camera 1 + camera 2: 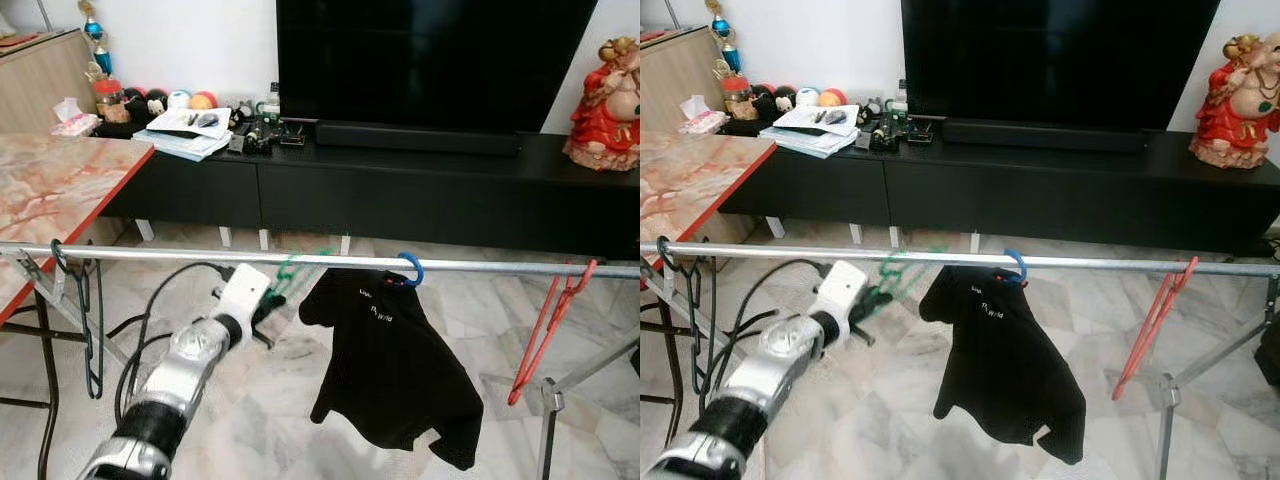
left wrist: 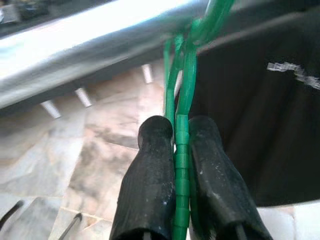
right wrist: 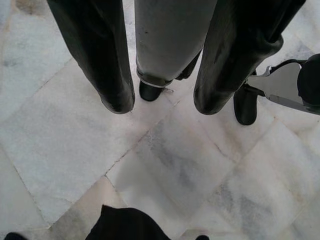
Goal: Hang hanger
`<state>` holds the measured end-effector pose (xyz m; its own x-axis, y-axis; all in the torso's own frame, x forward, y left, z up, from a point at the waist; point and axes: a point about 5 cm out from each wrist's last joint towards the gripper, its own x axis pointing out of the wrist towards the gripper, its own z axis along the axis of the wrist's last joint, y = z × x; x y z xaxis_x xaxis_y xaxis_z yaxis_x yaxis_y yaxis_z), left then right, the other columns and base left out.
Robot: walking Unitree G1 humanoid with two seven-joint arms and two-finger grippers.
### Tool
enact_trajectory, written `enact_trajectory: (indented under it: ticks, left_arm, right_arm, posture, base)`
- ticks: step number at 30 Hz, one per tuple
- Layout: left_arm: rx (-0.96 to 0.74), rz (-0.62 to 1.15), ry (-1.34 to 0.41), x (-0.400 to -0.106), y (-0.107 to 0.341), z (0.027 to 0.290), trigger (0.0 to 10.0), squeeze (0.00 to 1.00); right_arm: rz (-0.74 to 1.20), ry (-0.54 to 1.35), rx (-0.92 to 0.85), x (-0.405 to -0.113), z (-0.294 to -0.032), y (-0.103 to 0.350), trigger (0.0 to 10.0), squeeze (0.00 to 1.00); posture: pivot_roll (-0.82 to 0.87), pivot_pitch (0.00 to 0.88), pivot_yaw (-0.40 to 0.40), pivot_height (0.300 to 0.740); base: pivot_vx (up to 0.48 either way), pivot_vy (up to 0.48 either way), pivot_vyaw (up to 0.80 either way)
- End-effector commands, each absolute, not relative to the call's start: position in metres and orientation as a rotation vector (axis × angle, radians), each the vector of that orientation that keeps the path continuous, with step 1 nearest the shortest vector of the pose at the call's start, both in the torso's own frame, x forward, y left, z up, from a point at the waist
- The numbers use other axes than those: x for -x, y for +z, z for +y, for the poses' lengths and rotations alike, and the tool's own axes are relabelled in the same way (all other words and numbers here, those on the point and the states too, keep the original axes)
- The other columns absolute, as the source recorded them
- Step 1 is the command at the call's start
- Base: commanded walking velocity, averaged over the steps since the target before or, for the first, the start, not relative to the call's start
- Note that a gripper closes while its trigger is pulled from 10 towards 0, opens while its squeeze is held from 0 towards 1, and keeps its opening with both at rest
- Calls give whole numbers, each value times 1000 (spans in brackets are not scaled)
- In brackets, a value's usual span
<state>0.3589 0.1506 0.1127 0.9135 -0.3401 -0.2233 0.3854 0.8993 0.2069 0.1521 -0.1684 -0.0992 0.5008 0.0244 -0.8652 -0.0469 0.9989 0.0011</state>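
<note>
The left pincer (image 2: 182,165) was pinching the green hanger (image 1: 292,272), its hook at the rail (image 1: 200,255) just beside the black shirt (image 1: 390,365). The right pincer (image 3: 162,102) hung spread above the floor.

Risks, as judged: if released before the hook seats over the rail, the hanger would drop; a sideways push could snag the shirt.

White print on the shirt was too small to read.

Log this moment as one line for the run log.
left gripper: shut on green hanger | hook at metal rail, beside black shirt | right gripper: open, idle over floor
</note>
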Motion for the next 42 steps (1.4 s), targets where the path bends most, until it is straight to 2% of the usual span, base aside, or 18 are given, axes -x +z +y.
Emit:
enact_trajectory:
  ticks: [1, 6, 16, 22, 23, 24, 25, 26, 28, 31, 42]
  left_arm:
    - [-237, 195, -317, -365, 114, 154, 10000, 0]
    - [-238, 265, -240, -371, 112, 160, 10000, 0]
    - [-253, 374, -206, -370, 98, 168, 10000, 0]
    - [-178, 389, -200, -368, 92, 166, 10000, 0]
    - [-158, 376, -199, -368, 93, 165, 10000, 490]
    - [-147, 370, -199, -367, 93, 165, 10000, 522]
    - [-134, 361, -199, -367, 93, 164, 10000, 596]
    - [-126, 355, -199, -367, 94, 164, 10000, 596]
    - [-89, 332, -198, -366, 95, 165, 10000, 910]
    - [-62, 300, -219, -364, 96, 163, 10000, 933]
    - [-41, 233, -234, -355, 101, 166, 10000, 894]
  right_arm:
    - [1042, 41, 26, -153, -169, -99, 10000, 0]
    - [1043, 38, 28, -152, -170, -99, 10000, 0]
    - [1047, 40, 27, -152, -169, -99, 10000, 0]
    - [1044, 39, 26, -152, -169, -99, 10000, 0]
    - [1044, 38, 26, -153, -169, -99, 10000, 0]
    - [1044, 37, 26, -153, -169, -99, 10000, 0]
    - [1044, 38, 26, -153, -169, -99, 10000, 0]
    - [1044, 38, 26, -152, -169, -99, 10000, 0]
    - [1044, 37, 25, -152, -169, -99, 10000, 0]
    - [1045, 39, 26, -152, -169, -99, 10000, 0]
    - [1045, 41, 24, -152, -168, -99, 10000, 0]
  posture:
    - [117, 9, -24, 740]
    - [113, 10, -23, 740]
    - [119, 12, -20, 740]
    - [117, 13, -18, 740]
    - [117, 13, -18, 740]
    - [117, 13, -18, 740]
    - [117, 13, -18, 740]
    - [117, 14, -19, 740]
    - [117, 14, -19, 740]
    - [121, 15, -20, 740]
    - [125, 19, -15, 740]
  base:
    - [0, 0, 0]
    - [0, 0, 0]
    - [0, 0, 0]
    - [0, 0, 0]
    - [0, 0, 0]
    - [0, 0, 0]
    - [0, 0, 0]
    - [0, 0, 0]
    - [0, 0, 0]
    - [0, 0, 0]
    - [0, 0, 0]
